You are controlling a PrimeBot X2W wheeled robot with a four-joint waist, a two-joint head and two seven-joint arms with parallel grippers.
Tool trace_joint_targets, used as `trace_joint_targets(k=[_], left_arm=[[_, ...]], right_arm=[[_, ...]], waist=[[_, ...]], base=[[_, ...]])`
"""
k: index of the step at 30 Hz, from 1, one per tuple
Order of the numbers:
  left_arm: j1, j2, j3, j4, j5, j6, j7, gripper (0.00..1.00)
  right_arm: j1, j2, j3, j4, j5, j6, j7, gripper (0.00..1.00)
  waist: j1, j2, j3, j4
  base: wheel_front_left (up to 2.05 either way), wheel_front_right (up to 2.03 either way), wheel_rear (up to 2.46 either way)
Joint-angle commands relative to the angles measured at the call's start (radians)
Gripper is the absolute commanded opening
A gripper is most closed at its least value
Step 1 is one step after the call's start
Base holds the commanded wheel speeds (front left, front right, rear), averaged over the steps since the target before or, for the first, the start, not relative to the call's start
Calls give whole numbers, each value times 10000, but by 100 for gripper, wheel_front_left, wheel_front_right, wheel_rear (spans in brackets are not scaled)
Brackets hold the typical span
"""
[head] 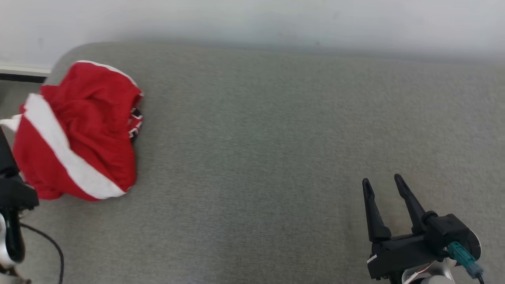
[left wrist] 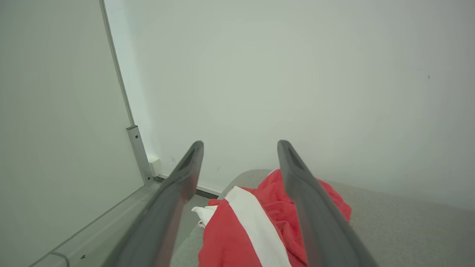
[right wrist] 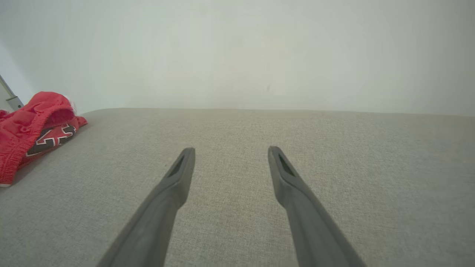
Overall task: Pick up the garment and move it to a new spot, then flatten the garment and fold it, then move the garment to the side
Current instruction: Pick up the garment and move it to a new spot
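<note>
The garment is red with a broad white stripe and lies crumpled in a heap at the far left of the grey fabric surface. Black and white lettering shows at its edge in the right wrist view. My left gripper is moving, open, well above the surface, nothing between its fingers; its dark housing sits at the head view's left edge. My right gripper stands open at the lower right, well away from the heap, with bare fabric between its fingers.
A pale wall runs close behind the surface. The surface's rounded left end lies right beside the garment, with a metal post and a skirting strip beyond it. A black cable hangs by my left arm.
</note>
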Motion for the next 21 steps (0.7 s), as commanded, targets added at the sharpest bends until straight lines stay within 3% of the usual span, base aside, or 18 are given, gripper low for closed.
trace_joint_targets(k=[1, 10, 21], left_arm=[[-362, 170, -86, 220, -73, -97, 253, 100], [-1304, 907, -241, 1810, -210, -409, 1424, 100], [-1686, 923, -381, 4641, -578, -448, 2439, 100]], right_arm=[[-119, -9, -53, -54, -1, -21, -78, 100], [-196, -12, -47, -2, 140, -21, -263, 100], [-365, -9, -42, 178, 212, -21, -432, 100]], waist=[[-4, -2, 808, -838], [-4, -2, 1029, -1344], [-4, -2, 1122, -1895]], base=[[0, 0, 0], [0, 0, 0], [0, 0, 0]])
